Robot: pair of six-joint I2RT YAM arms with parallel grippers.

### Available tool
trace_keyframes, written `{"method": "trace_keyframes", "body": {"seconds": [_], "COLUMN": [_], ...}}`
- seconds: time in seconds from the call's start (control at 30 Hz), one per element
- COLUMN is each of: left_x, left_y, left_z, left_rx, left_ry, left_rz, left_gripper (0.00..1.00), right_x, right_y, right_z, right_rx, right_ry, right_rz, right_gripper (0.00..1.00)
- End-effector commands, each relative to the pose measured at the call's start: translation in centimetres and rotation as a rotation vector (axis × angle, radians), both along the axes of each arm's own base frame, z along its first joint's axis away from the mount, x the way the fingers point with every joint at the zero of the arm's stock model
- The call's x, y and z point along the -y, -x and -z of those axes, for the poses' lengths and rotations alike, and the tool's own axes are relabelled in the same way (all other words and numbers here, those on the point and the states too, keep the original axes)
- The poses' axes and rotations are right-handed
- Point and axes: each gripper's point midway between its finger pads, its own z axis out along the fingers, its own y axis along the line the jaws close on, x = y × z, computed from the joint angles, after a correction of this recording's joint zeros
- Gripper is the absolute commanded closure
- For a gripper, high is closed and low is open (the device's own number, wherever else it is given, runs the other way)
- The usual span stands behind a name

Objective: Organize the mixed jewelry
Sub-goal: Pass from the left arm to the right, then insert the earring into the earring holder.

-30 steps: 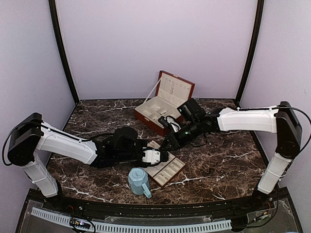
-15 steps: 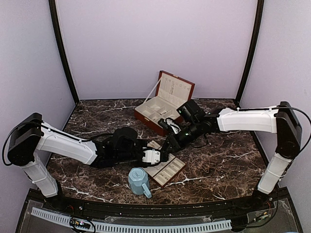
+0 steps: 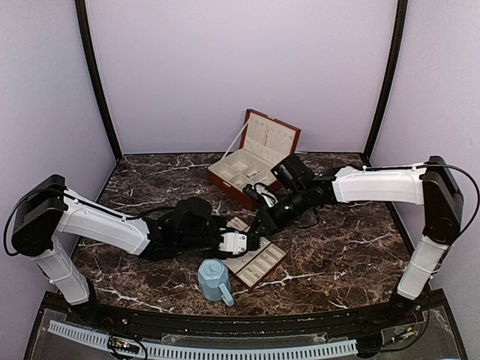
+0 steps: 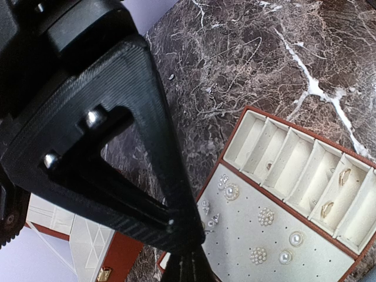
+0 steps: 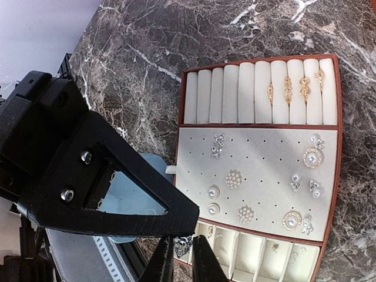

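The flat cream-lined brown tray (image 3: 262,262) lies at the table's middle front. In the right wrist view its pad (image 5: 264,155) carries small pearl and silvery studs (image 5: 234,179), with gold rings (image 5: 288,88) in the rolls. My right gripper (image 5: 183,261) hangs over the tray's corner compartment, closing on a small glittery silvery piece (image 5: 181,245). My left gripper (image 4: 191,249) is shut at the tray's pad edge (image 4: 252,232), beside tiny studs (image 4: 212,218); I cannot tell whether it holds one. Both grippers meet over the tray (image 3: 255,232). Thin gold hoop-like pieces are in view in the tray's compartments.
An open red-brown wooden box (image 3: 251,161) with cream compartments stands behind the tray; its corner shows in the left wrist view (image 4: 111,252). A light-blue faceted mug (image 3: 214,279) stands just in front of the tray's left side, also in the right wrist view (image 5: 126,197).
My right gripper has shifted slightly left and down towards the tray. The left arm has stayed where it was.
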Motion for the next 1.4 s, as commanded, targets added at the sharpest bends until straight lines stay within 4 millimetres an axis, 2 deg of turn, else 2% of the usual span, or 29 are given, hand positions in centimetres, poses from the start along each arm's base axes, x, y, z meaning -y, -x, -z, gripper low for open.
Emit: {"method": "trace_keyframes", "body": {"seconds": [0.0, 0.27, 0.37, 0.43, 0.63, 0.8, 0.93, 0.97, 1.1, 1.3, 1.37], "left_x": [0.3, 0.4, 0.1, 0.0, -1.0, -2.7, -4.5, -4.8, -6.3, -7.9, -9.4], "left_y": [0.7, 0.7, 0.1, -0.1, -0.4, -0.2, -0.7, -0.7, -2.0, -5.4, -7.3], "left_z": [-1.2, -0.9, -0.9, -0.9, -0.9, -1.0, -2.8, -2.7, -4.9, -9.0, -10.2], "left_rx": [0.027, 0.028, 0.041, 0.045, 0.059, 0.059, 0.027, -0.009, -0.063, -0.183, -0.245], "left_ry": [0.033, 0.023, 0.018, 0.019, 0.021, 0.027, 0.093, 0.105, 0.195, 0.365, 0.432], "left_rz": [0.027, 0.031, -0.007, -0.021, -0.062, -0.107, -0.182, -0.201, -0.275, -0.395, -0.458], "left_gripper": [1.00, 1.00, 0.99, 0.87, 0.64, 0.55, 0.52, 0.51, 0.50, 0.47, 0.43], "right_x": [-0.9, -0.9, -0.8, -0.7, -0.3, 0.0, 0.0, 0.1, 0.4, 0.6, 0.6], "right_y": [-0.4, -0.6, -1.0, -1.2, -1.8, -2.3, -2.3, -2.4, -2.4, -2.7, -2.8], "right_z": [-0.8, -0.7, -0.9, -1.1, -0.7, -0.5, 0.0, 0.1, 1.2, 2.8, 3.5], "right_rx": [0.031, 0.033, 0.051, 0.064, 0.084, 0.120, 0.140, 0.143, 0.157, 0.210, 0.224], "right_ry": [-0.016, -0.019, -0.022, -0.021, -0.005, 0.000, -0.007, -0.006, 0.016, 0.069, 0.093], "right_rz": [-0.006, 0.009, 0.027, 0.042, 0.069, 0.082, 0.082, 0.084, 0.092, 0.104, 0.113], "right_gripper": [0.90, 0.96, 0.97, 0.97, 0.97, 0.97, 0.97, 0.97, 0.97, 0.97, 0.97]}}
